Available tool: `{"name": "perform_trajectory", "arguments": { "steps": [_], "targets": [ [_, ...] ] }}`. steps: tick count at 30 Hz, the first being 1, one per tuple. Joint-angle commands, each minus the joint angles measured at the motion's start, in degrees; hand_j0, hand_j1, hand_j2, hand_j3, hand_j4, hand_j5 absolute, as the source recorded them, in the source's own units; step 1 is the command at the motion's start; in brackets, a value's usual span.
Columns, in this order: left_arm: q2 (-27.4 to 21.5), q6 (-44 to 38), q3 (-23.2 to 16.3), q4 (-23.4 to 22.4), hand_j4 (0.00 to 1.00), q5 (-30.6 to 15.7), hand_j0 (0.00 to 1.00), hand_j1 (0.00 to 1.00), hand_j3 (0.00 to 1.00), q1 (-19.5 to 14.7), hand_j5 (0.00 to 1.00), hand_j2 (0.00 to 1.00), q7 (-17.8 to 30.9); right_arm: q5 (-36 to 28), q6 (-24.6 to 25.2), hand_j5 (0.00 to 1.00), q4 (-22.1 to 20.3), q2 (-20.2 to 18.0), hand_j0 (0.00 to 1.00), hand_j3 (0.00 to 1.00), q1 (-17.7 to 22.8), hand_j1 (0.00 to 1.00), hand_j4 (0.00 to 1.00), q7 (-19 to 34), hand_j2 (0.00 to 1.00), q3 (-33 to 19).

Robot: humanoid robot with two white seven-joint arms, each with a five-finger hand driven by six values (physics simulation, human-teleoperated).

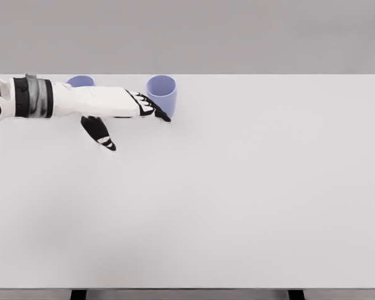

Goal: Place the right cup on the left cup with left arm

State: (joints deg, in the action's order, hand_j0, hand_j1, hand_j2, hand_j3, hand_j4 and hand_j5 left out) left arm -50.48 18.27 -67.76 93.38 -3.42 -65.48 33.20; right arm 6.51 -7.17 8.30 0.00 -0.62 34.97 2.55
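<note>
Left robot hand (pixel 134 112) beside right cup (pixel 162 92) on table (pixel 237 187).
Fingers spread, seemingly touching cup wall, gripping nothing; left cup (pixel 80 80) partly hidden behind forearm.

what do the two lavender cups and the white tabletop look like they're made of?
Right lavender cup: probably matte plastic; uniform colour, soft shading, no glints. Left lavender cup: same colour and likely the same material, but it is mostly hidden behind the left hand's arm. White tabletop: smooth, matte, laminate-like; no grain or reflections. It is a simulator render, so these are guesses.
</note>
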Motion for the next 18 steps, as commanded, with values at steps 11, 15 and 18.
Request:
{"name": "perform_trajectory", "arguments": {
  "steps": [11, 15, 18],
  "targets": [
    [16.9, 3.7, -0.1, -26.8, 1.0, -4.7, 1.0, 1.0, 1.0, -6.4, 1.0, 1.0, 1.8, 0.1, 0.0, 1.0, 0.1, 0.0, 1.0, 1.0, 0.0, 1.0, 1.0, 0.0, 1.0, 0.0],
    [19.5, 4.1, -2.5, -30.4, 1.0, -4.7, 1.0, 1.0, 1.0, -7.7, 1.0, 1.0, 1.8, 0.1, 0.0, 1.0, 0.0, 0.0, 1.0, 1.0, 0.0, 1.0, 1.0, 0.0, 1.0, 0.0],
    [19.6, 4.0, -3.4, -31.7, 1.0, -4.8, 1.0, 1.0, 1.0, -7.8, 1.0, 1.0, 1.8, 0.1, 0.0, 1.0, 0.1, 0.0, 1.0, 1.0, 0.0, 1.0, 1.0, 0.0, 1.0, 0.0]
  ]
}}
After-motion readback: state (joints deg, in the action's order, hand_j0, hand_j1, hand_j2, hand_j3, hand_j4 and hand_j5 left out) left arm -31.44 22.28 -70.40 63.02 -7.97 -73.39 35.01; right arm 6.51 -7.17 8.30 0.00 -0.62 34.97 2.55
